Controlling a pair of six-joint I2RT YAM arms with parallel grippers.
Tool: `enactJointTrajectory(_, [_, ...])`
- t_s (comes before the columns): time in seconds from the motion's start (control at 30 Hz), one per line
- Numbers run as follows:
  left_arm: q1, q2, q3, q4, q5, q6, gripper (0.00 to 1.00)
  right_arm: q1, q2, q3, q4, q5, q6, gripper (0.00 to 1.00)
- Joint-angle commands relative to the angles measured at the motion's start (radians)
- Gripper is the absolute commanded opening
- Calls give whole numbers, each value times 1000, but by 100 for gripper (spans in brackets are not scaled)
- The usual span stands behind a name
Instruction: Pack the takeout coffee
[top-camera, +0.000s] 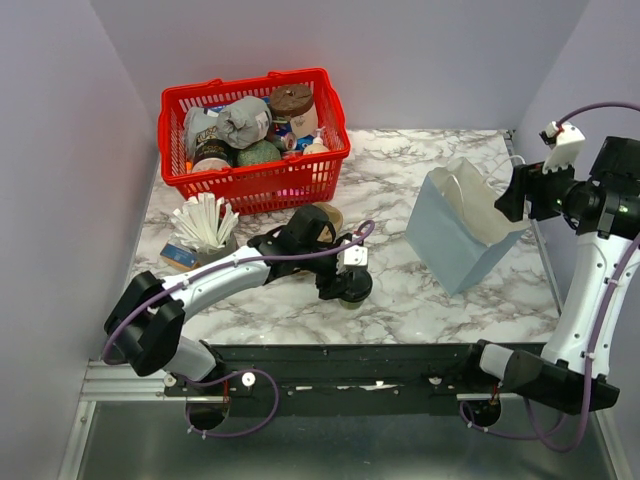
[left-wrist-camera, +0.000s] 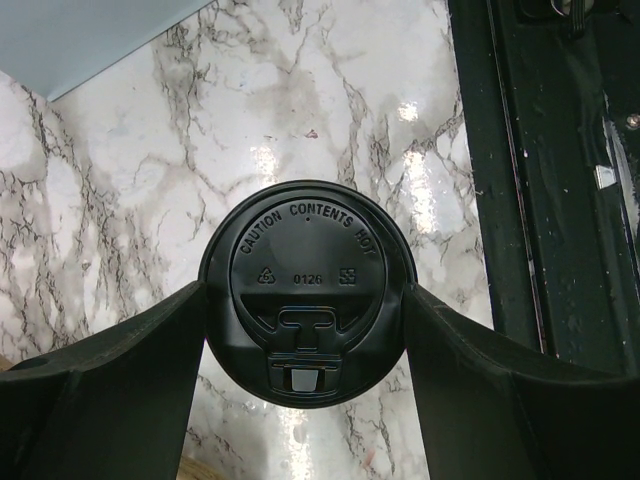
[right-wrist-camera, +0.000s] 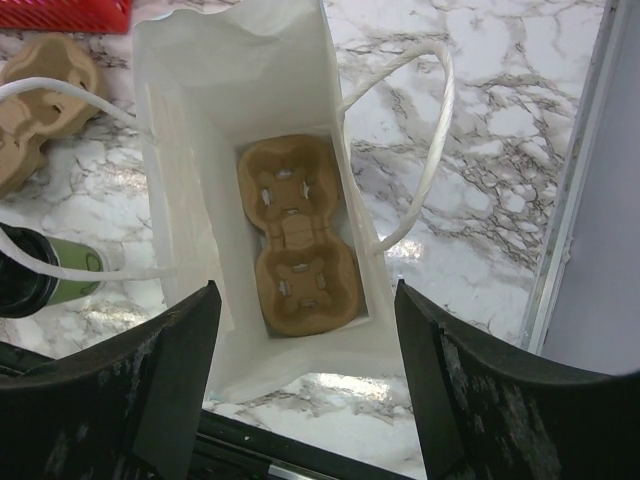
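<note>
The takeout coffee (left-wrist-camera: 305, 290) stands on the marble table, its round black lid facing up in the left wrist view. In the top view it (top-camera: 351, 299) shows as a sliver of green under the left arm. My left gripper (left-wrist-camera: 305, 300) slants down over it, and both fingers (left-wrist-camera: 150, 380) press against the sides of the lid. The green cup (right-wrist-camera: 62, 275) also shows at the left edge of the right wrist view. My right gripper (right-wrist-camera: 308, 320) is open and empty, held above the mouth of the paper bag (right-wrist-camera: 250, 90).
The pale blue paper bag (top-camera: 455, 235) stands open at the right with a brown cup carrier (right-wrist-camera: 295, 235) flat on its bottom. Another carrier (top-camera: 330, 213) lies behind the left gripper. There is a grey cup of white stirrers (top-camera: 205, 228) at the left and a full red basket (top-camera: 255, 140) at the back.
</note>
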Motion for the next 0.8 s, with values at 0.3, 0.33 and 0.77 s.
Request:
enactJointTrajectory(0.3, [-2, 8, 11, 11, 59, 5, 58, 5, 110, -23, 118, -19, -56, 73])
enactJointTrajectory(0.33, [-2, 5, 12, 13, 58, 3, 58, 5, 122, -25, 112, -19, -59, 72])
enactJointTrajectory(0.77, [-2, -8, 43, -21, 56, 11, 57, 7, 207, -25, -33, 63, -185, 53])
